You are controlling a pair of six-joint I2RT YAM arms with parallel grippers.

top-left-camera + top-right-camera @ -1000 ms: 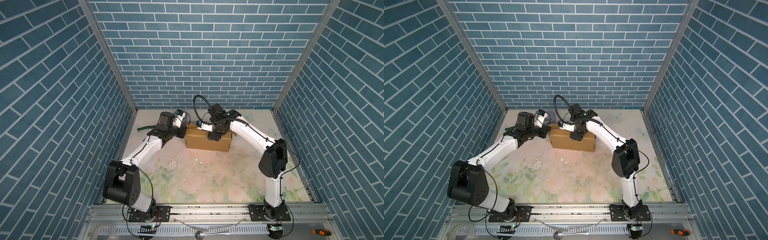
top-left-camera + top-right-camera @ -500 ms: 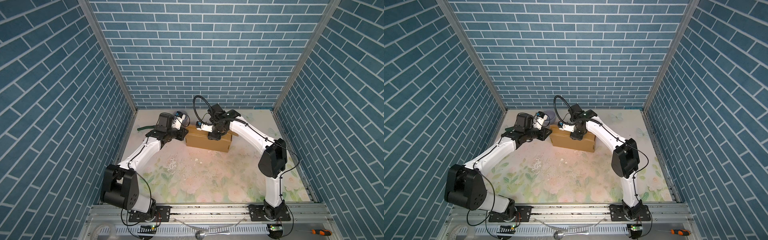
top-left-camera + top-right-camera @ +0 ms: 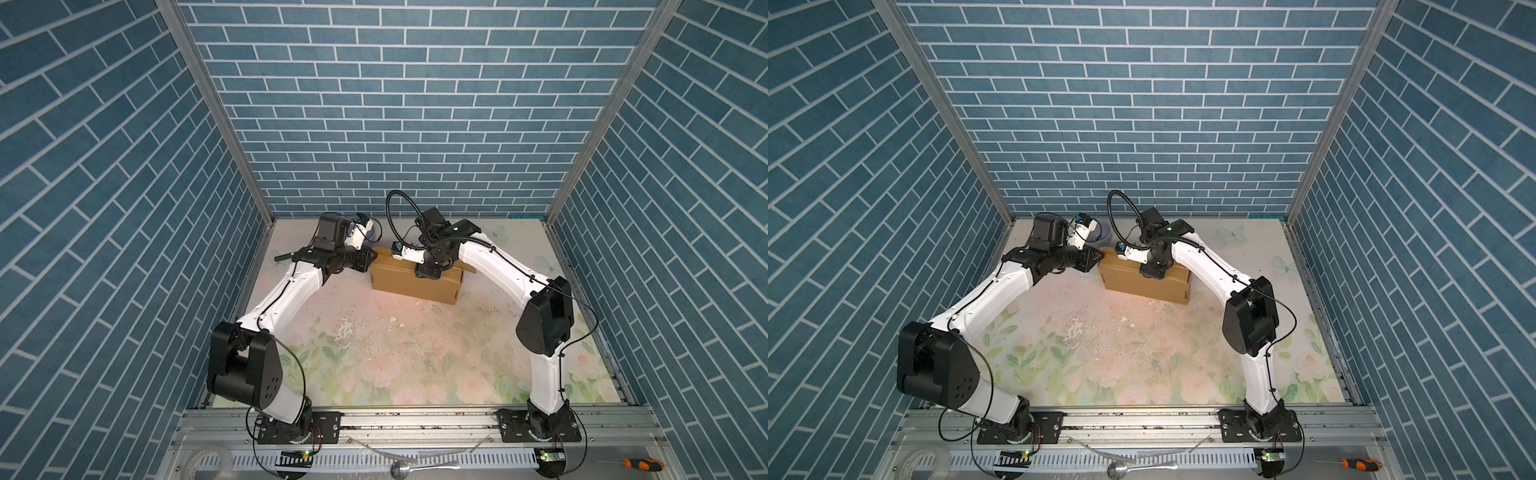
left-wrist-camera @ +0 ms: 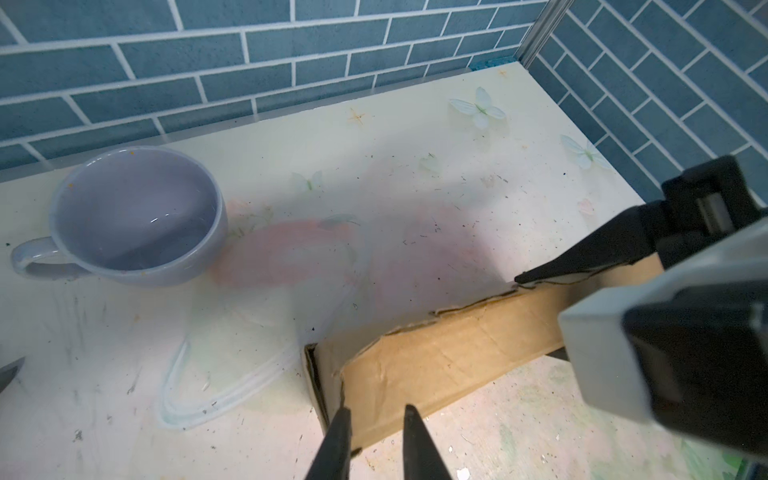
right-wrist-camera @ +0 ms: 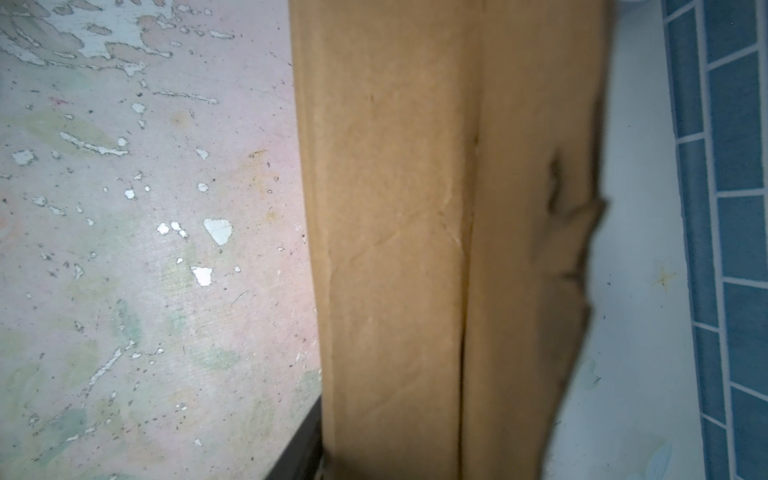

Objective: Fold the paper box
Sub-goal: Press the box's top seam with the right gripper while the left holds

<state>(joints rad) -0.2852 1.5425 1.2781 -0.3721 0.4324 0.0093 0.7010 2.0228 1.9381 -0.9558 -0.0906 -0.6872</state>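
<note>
The paper box (image 3: 415,282) (image 3: 1144,284), brown cardboard, stands folded up as a long low block at the back of the table. My left gripper (image 3: 369,262) (image 4: 377,413) hovers at its left end. Its fingers (image 4: 341,428) stand narrowly apart over the torn corner, with nothing pinched between them. My right gripper (image 3: 428,271) (image 3: 1152,272) comes down on the box's top near the middle. One finger (image 5: 305,444) lies against the front wall. The other finger (image 4: 582,257) lies along the back top edge. In the right wrist view the box (image 5: 436,249) hides that second finger.
A lilac cup (image 4: 137,216) (image 3: 1104,235) stands upright behind the left wrist, near the back wall and left of the box. Something dark green (image 3: 284,257) lies by the left wall. The floral tabletop (image 3: 395,357) shows worn, flaking patches in front of the box.
The left arm has shifted slightly while its gripper stays at the box's left end. The box and the right arm keep their places.
</note>
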